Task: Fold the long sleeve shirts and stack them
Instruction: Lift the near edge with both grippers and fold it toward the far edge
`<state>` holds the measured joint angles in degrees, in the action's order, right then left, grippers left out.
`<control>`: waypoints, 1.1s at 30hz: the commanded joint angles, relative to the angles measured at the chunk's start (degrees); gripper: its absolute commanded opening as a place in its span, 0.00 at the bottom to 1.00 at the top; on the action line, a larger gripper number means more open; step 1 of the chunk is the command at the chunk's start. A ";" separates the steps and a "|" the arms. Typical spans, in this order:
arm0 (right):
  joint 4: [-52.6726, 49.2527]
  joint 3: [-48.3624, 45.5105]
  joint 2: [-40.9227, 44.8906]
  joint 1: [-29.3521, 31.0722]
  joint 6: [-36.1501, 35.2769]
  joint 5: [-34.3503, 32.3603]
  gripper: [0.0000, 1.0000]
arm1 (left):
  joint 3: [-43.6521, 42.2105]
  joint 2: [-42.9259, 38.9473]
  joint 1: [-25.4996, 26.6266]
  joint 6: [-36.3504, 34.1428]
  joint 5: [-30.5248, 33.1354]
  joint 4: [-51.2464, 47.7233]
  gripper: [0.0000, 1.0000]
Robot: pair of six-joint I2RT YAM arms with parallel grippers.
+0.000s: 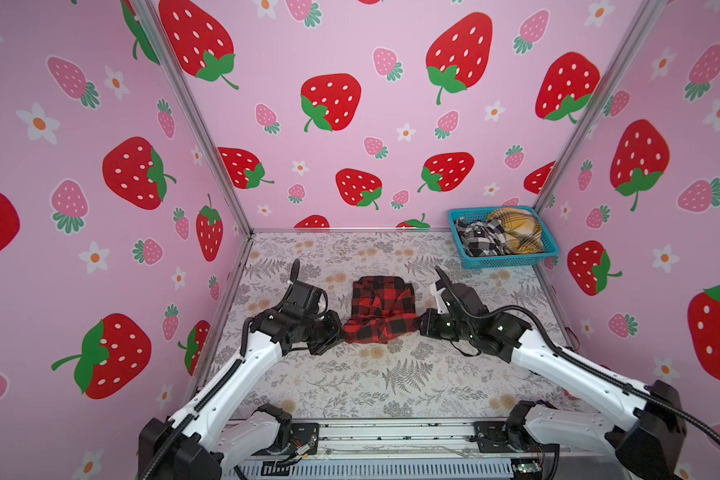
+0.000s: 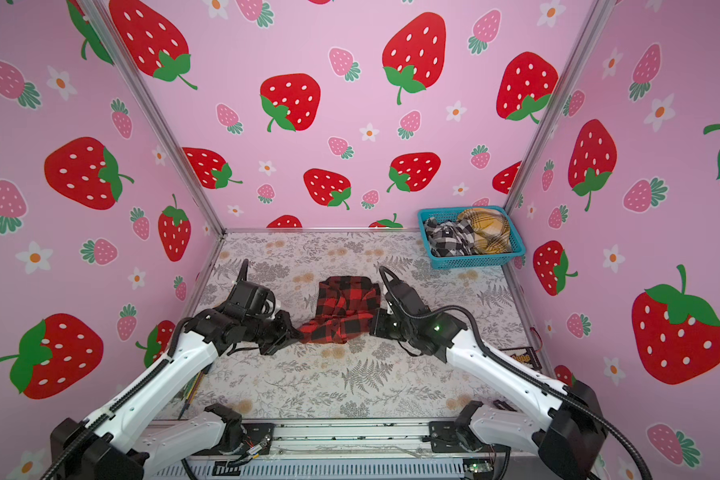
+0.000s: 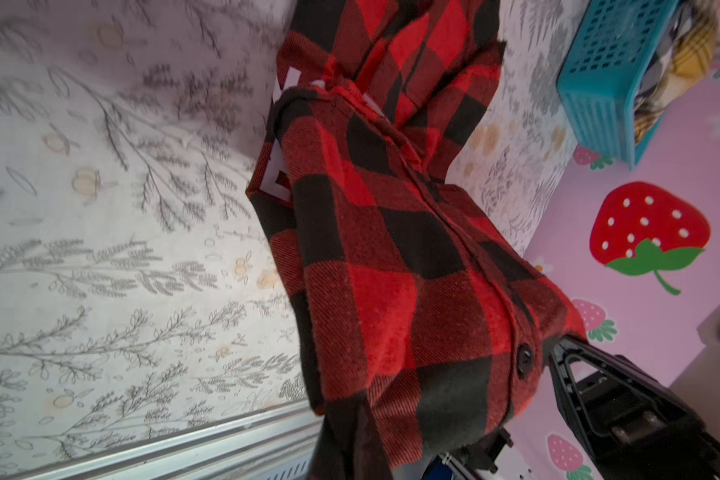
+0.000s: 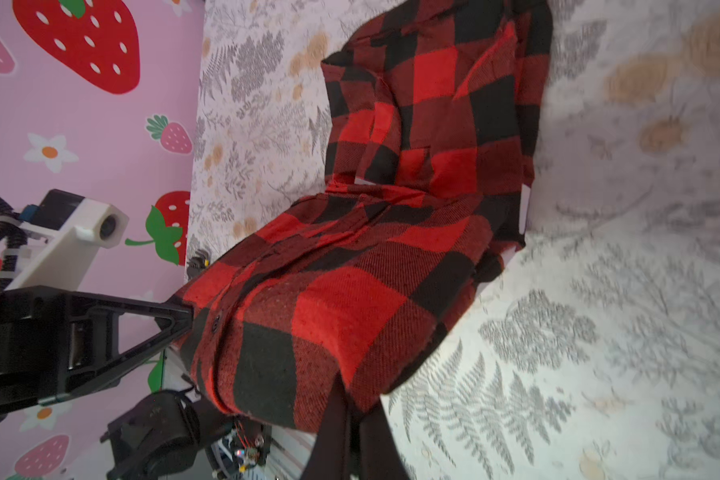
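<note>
One of the long sleeve shirts, in red-and-black buffalo check (image 1: pixel 381 305) (image 2: pixel 346 305), lies bunched in the middle of the table. Its near edge is lifted and stretched between my two grippers. My left gripper (image 1: pixel 344 332) (image 2: pixel 298 332) is shut on the left end of that edge, and its dark fingers pinch the cloth in the left wrist view (image 3: pixel 352 440). My right gripper (image 1: pixel 418 324) (image 2: pixel 371 326) is shut on the right end (image 4: pixel 352 436). White letters (image 3: pixel 279 178) peek from under a fold. The shirt's far part rests on the table.
A teal basket (image 1: pixel 504 261) (image 2: pixel 470 262) stands at the back right corner and holds a black-and-white plaid shirt (image 1: pixel 476 239) and a yellow plaid shirt (image 1: pixel 516 230). Pink strawberry walls close three sides. A metal rail (image 1: pixel 391 432) runs along the front edge.
</note>
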<state>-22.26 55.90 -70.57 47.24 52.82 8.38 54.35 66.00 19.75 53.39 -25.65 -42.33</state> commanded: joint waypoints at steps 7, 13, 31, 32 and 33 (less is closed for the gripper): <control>0.32 21.91 -20.02 -14.94 -10.80 11.59 0.00 | 21.30 25.25 -5.40 -6.63 -5.08 5.19 0.00; -2.75 25.48 -21.93 -15.25 -12.34 10.79 0.00 | 23.48 27.89 -2.98 -6.88 -4.63 4.44 0.00; 1.23 -24.58 17.98 1.23 8.23 3.02 0.00 | -18.53 -6.46 7.90 0.65 -2.20 3.13 0.00; -0.51 -25.11 21.34 2.67 9.64 1.88 0.00 | -19.36 -9.34 8.88 2.14 -1.60 1.59 0.00; -1.77 -25.35 23.14 3.66 10.42 0.95 0.00 | -19.83 -11.74 9.70 3.28 -1.24 0.63 0.00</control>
<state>-19.99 31.51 -51.46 49.43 56.64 17.21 36.21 59.16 28.36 51.86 -31.99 -35.42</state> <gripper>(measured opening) 0.063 0.052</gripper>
